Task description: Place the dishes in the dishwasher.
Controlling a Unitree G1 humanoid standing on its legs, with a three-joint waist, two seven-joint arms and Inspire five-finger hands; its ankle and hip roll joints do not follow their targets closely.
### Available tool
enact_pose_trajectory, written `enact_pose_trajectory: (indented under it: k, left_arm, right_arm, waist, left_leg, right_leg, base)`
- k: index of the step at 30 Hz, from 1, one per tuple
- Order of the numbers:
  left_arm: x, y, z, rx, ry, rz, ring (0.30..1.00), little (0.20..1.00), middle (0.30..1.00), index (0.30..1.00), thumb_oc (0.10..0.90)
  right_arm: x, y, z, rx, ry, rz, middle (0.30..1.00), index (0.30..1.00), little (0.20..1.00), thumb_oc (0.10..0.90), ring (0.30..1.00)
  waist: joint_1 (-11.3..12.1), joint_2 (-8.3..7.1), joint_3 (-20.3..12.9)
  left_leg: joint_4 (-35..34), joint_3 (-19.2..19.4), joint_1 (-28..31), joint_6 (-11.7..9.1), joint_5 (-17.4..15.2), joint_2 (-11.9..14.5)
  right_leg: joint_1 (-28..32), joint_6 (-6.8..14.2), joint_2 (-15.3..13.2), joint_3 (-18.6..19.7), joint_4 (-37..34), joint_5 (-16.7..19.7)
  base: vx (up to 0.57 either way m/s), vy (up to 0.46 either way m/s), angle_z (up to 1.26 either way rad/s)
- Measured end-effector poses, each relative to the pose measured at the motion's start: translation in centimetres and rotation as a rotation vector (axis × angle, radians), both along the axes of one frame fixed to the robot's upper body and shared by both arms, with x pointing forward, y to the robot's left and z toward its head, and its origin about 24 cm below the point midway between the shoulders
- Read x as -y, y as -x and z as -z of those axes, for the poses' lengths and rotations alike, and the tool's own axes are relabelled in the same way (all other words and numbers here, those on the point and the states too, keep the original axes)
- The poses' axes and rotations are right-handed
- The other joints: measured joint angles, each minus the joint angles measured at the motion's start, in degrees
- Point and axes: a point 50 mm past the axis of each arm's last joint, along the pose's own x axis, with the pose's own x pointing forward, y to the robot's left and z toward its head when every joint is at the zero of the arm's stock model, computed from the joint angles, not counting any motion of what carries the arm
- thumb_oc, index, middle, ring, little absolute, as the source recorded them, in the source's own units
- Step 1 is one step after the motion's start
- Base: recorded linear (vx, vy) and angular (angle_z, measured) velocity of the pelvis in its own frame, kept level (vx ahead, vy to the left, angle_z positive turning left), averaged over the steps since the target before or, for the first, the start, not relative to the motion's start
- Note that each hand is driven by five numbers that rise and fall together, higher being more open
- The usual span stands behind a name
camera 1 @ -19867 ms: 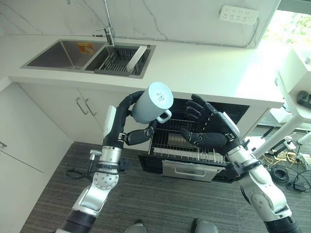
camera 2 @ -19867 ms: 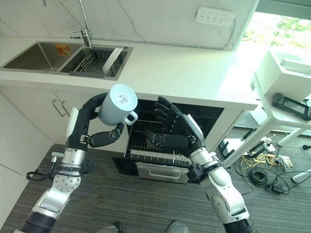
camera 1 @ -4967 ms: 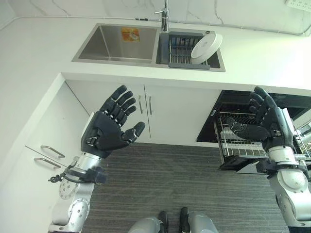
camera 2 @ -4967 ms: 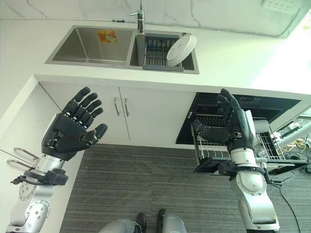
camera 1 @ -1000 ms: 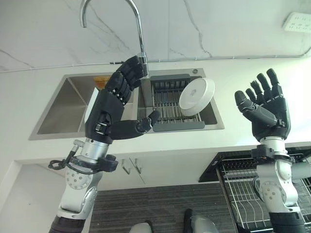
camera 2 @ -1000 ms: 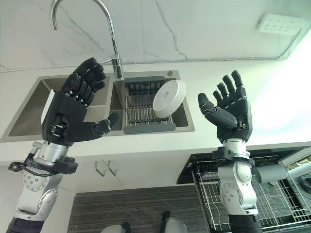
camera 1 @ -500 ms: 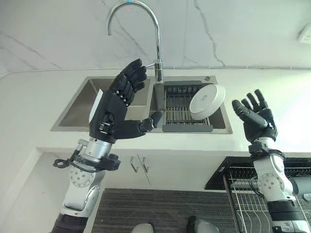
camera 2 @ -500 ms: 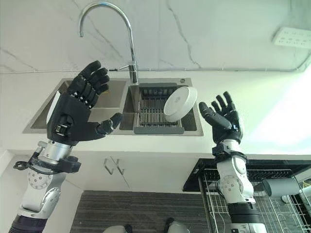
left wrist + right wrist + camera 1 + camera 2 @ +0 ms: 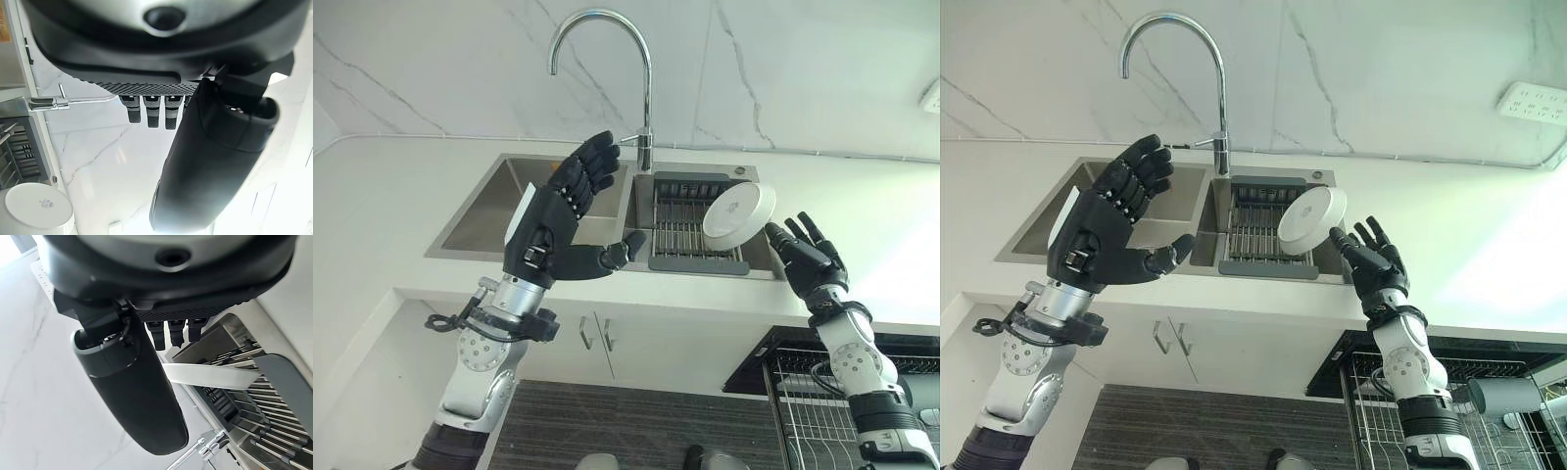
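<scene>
White marble counter (image 9: pixel 391 206), steel sink (image 9: pixel 509 201) | plate (image 9: pixel 738 211) leans tilted in sink rack (image 9: pixel 690 230), just beyond right hand's (image 9: pixel 808 259) spread fingertips, apart | right hand nearer, empty | left hand (image 9: pixel 553 225) spread wide, empty, well off across rack.

I am counting one white plate (image 9: pixel 738 211), leaning in one dark drying rack (image 9: pixel 690 227). I am seeing one steel sink (image 9: pixel 519 201) with two basins, and one tall curved tap (image 9: pixel 644 78) behind it. One white worktop (image 9: pixel 382 201) is carrying all this. Two robot hands are showing: the left robot hand (image 9: pixel 553 225) and the right robot hand (image 9: pixel 808 262). I am also making out two cupboard handles (image 9: pixel 595 333) and one dishwasher rack (image 9: pixel 1391 401) below.
</scene>
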Motion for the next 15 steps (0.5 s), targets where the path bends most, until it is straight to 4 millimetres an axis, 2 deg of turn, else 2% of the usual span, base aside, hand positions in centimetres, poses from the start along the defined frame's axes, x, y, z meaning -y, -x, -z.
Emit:
enact_pose_trajectory:
  k: [15]
  left_arm:
    - [0.22,-0.20,-0.34,0.009,-0.006,0.005,0.900,0.900,0.900,0.900,0.800]
  right_arm:
    - [0.02,-0.41,0.26,-0.045,-0.043,-0.026,0.900,0.900,0.900,0.800,0.900]
  waist:
    - [0.0,-0.01,0.0]
  left_leg:
    - [0.1,0.0,0.2,-0.1,0.1,0.1]
  right_leg:
    - [0.2,-0.3,0.2,0.0,-0.2,0.2]
  base:
    - [0.00,0.000,0.00]
